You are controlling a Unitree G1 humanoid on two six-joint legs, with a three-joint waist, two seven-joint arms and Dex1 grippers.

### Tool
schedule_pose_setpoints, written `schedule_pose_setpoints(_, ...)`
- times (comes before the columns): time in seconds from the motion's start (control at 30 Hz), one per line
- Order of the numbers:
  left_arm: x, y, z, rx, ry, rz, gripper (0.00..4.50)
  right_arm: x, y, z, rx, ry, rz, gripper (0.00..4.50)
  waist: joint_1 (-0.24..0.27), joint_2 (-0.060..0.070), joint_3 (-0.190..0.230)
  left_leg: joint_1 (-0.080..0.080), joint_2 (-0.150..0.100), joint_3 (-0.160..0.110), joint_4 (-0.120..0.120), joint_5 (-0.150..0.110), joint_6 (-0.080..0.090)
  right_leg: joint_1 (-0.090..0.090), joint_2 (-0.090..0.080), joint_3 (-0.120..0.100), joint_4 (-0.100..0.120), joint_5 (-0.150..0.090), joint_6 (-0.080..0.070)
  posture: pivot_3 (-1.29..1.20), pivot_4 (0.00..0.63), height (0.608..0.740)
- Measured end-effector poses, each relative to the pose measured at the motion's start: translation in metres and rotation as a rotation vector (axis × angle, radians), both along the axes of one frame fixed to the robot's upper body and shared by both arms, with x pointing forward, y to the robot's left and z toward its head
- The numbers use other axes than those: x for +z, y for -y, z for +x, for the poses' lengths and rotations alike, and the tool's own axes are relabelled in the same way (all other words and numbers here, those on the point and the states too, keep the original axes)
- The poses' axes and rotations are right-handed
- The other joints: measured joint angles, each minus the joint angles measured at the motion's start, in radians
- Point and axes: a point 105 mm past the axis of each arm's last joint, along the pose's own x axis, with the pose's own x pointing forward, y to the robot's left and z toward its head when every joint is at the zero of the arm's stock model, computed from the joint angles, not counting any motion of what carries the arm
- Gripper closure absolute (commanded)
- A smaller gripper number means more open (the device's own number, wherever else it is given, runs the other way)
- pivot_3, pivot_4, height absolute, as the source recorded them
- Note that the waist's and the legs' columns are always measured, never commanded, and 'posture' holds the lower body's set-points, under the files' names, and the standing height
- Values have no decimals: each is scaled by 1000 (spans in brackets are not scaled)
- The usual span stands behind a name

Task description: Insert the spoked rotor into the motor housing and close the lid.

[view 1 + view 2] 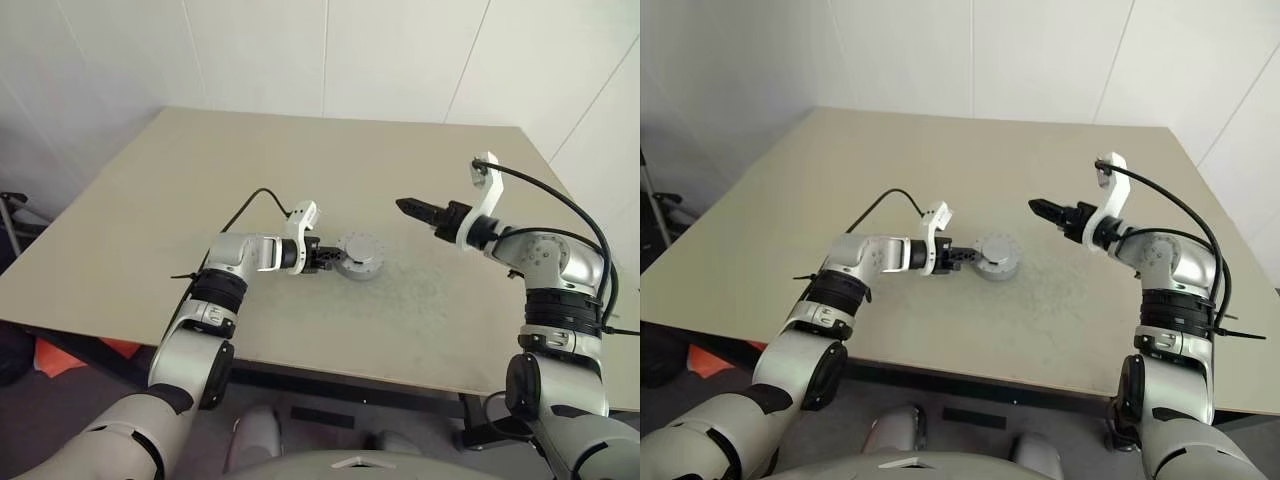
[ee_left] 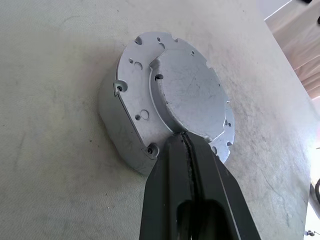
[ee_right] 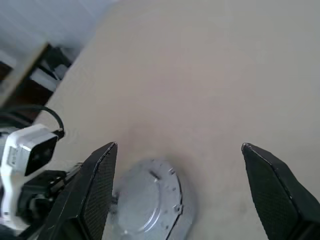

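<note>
Black fingers of the left pincer (image 2: 187, 150) sit closest to the lens in its wrist view, pressed together with no gap, tips resting against the near edge of the squat round silver-grey motor housing (image 1: 360, 257). That housing stands on the beige table (image 1: 200, 190), about midway between the two arms, and its top is covered by the flat grey round metal lid (image 2: 175, 97), a plate with small holes round its rim and a raised centre. From where I stand the lid looks seated flush, though I cannot be sure it is fully down all round. No spoked rotor lies loose on the table, so it is presumably inside.

Over to the right, the right pincer (image 1: 415, 209) hangs above the table, well apart from the housing, fingers spread wide and holding nothing.

What could go wrong: the closed left tips are only butting the housing, not gripping it, so a further nudge could slide it across the table or tip the lid off its seat. If the lid is cocked, pressing on one side would jam it.

Count: one housing, one lid, two pincers, one table.
</note>
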Motion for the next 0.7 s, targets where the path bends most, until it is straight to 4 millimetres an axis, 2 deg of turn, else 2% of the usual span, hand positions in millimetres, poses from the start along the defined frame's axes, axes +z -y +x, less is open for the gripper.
schedule_pose_setpoints(0.07, 0, 0, 0, 0, 2, 0, 4500, -22, -1, -14, 11, -150, 68, 33, 2, 2, -1, 0, 0, 0, 0, 0, 0, 0, 0, 0, 0, 2, -4, 0, 0, 740)
schedule_pose_setpoints(0.13, 0, -1, 0, 2, 3, -1, 4500, -36, -1, -25, 21, -246, 101, 33, 2, 3, -1, 0, 0, 0, -1, 0, 0, 0, 0, 0, 0, 2, -3, 0, 0, 740)
schedule_pose_setpoints(0.2, 0, -2, 0, 6, 3, -4, 4500, -42, -2, -32, 33, -303, 114, 33, 2, 4, -1, 0, 0, 0, -1, 0, -1, -1, 0, 0, 0, -1, 1, 0, 0, 740)
schedule_pose_setpoints(0.4, -2, -3, 0, 17, 9, -8, 4500, -49, -16, -42, 84, -361, 158, 33, 2, 4, -2, 2, 0, 0, -3, 0, -1, -1, 0, 0, 0, -1, 2, 0, 0, 740)
schedule_pose_setpoints(0.7, -4, -13, 6, 48, 27, 21, 4500, -58, -50, -28, 89, -314, 235, 33, -14, 2, -5, 9, 0, -1, -5, 0, -1, -5, 0, -2, -1, -2, 4, 0, 0, 740)
